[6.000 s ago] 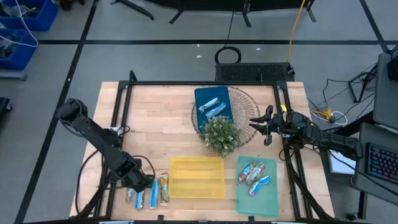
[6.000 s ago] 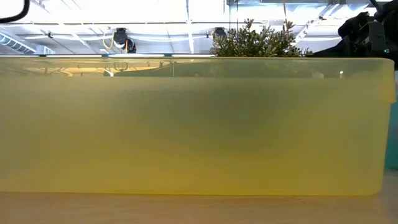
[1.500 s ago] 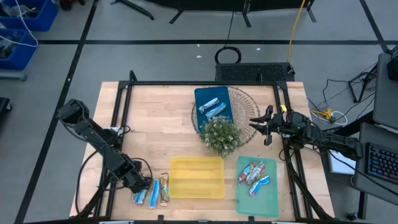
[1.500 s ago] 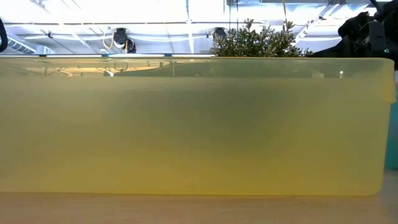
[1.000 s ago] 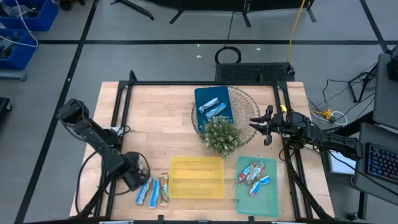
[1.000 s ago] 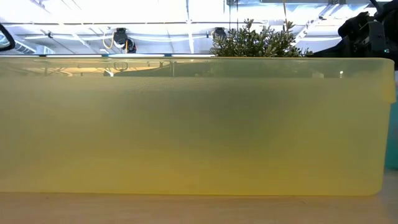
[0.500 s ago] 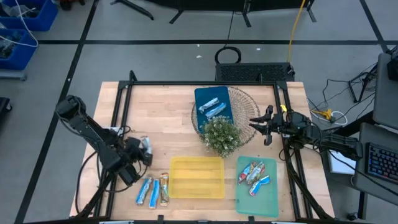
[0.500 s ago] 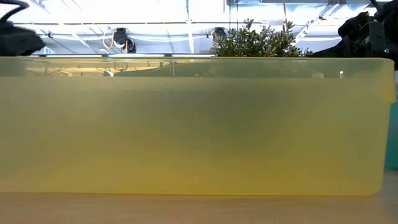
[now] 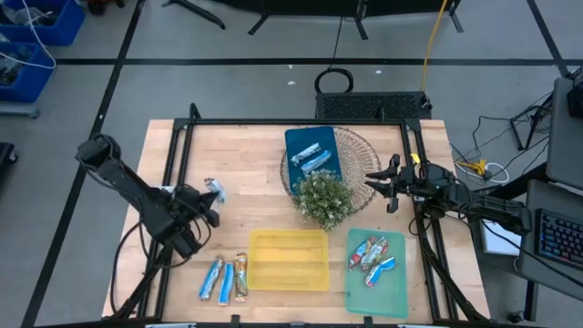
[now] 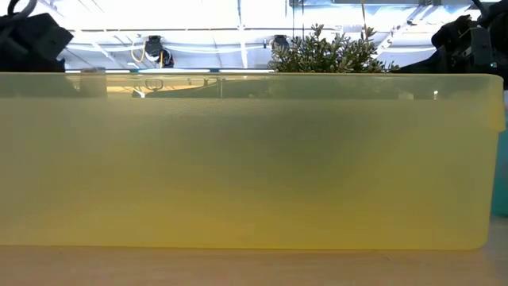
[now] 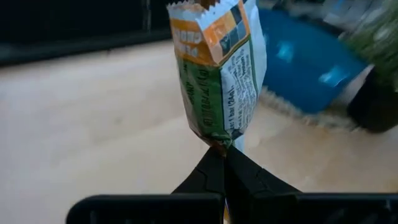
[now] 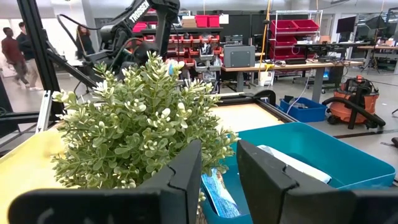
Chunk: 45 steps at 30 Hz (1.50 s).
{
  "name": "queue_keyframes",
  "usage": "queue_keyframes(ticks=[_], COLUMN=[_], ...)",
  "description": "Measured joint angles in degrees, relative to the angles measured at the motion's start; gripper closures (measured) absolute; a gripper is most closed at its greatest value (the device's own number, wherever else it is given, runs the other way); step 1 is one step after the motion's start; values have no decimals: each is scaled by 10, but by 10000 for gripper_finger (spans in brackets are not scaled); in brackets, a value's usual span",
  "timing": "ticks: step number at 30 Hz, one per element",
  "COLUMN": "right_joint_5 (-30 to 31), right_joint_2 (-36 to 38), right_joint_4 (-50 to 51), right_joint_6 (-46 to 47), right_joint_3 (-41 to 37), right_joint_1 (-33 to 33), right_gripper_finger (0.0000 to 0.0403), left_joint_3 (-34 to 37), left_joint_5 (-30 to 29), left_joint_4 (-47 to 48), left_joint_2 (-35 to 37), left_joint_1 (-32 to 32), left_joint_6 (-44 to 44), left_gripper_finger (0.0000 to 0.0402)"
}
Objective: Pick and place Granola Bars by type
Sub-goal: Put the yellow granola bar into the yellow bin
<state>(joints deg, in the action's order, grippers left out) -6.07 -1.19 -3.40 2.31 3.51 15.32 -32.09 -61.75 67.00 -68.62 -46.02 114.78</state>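
Observation:
My left gripper (image 9: 208, 193) hovers over the table's left half, shut on one granola bar (image 11: 221, 68) with a white, green and orange wrapper. Three more bars (image 9: 224, 279), two blue and one gold-brown, lie flat near the table's near left edge. Two blue-silver bars (image 9: 311, 157) lie in the blue tray (image 9: 301, 138). Several red and blue bars (image 9: 373, 256) lie in the green tray (image 9: 375, 287). My right gripper (image 12: 219, 168) waits open by the plant (image 9: 324, 199), near the table's right side. My left gripper pinches the bar partway along its length, only at the very tips of the two shut fingers (image 11: 205, 171). The bar lies across the fingertips, at an angle to the fingers. It is lifted clear of the table.
A yellow tray (image 9: 289, 259) sits at the near edge between the loose bars and the green tray; it fills the low view (image 10: 238, 159). The blue tray lies on a wire basket (image 9: 360, 150) behind the plant. Bare wood (image 9: 237, 159) spreads over the far left.
My left gripper has risen from the loose bars at the near left edge and moved toward the far edge, carrying one bar lifted clear. Three bars stay on the table. The right arm has kept still.

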Motion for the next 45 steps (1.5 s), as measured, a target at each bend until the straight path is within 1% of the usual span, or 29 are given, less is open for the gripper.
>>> queue_keyframes(ticks=[2, 5, 10, 12, 16, 22, 25, 28, 30, 32, 35, 37, 40, 42, 45], right_joint_5=[0, 0, 0, 0, 0, 0, 0, 0, 0, 0, 0, 0, 0, 0, 0], right_joint_2=[0, 0, 0, 0, 0, 0, 0, 0, 0, 0, 0, 0, 0, 0, 0], right_joint_4=[0, 0, 0, 0, 0, 0, 0, 0, 0, 0, 0, 0, 0, 0, 0], right_joint_6=[0, 0, 0, 0, 0, 0, 0, 0, 0, 0, 0, 0, 0, 0, 0], right_joint_3=[0, 0, 0, 0, 0, 0, 0, 0, 0, 0, 0, 0, 0, 0, 0], right_joint_1=[0, 0, 0, 0, 0, 0, 0, 0, 0, 0, 0, 0, 0, 0, 0], right_gripper_finger=[309, 309, 309, 309, 309, 309, 309, 309, 309, 309, 309, 309, 309, 309, 309], left_joint_3=[15, 44, 95, 106, 113, 113, 113, 113, 113, 113, 114, 114, 114, 114, 114], left_joint_5=[-37, -77, -118, -131, -148, -150, -146, -123, -93, -53, 33, 112, 243, 333, 495], left_joint_4=[0, 0, -12, -28, -99, -234, -290, -328, -366, -424, -556, -648, -746, -789, -819], left_joint_2=[15, 46, 113, 135, 173, 214, 230, 244, 253, 256, 256, 255, 255, 255, 255], left_joint_1=[0, 0, 0, 0, 0, 4, 23, 55, 82, 113, 173, 220, 287, 326, 372], left_joint_6=[-18, -24, -24, -42, -154, -374, -475, -548, -604, -680, -843, -955, -1075, -1118, -1137], left_gripper_finger=[401, 401, 401, 401, 401, 401, 401, 401, 401, 401, 401, 401, 401, 401, 401])
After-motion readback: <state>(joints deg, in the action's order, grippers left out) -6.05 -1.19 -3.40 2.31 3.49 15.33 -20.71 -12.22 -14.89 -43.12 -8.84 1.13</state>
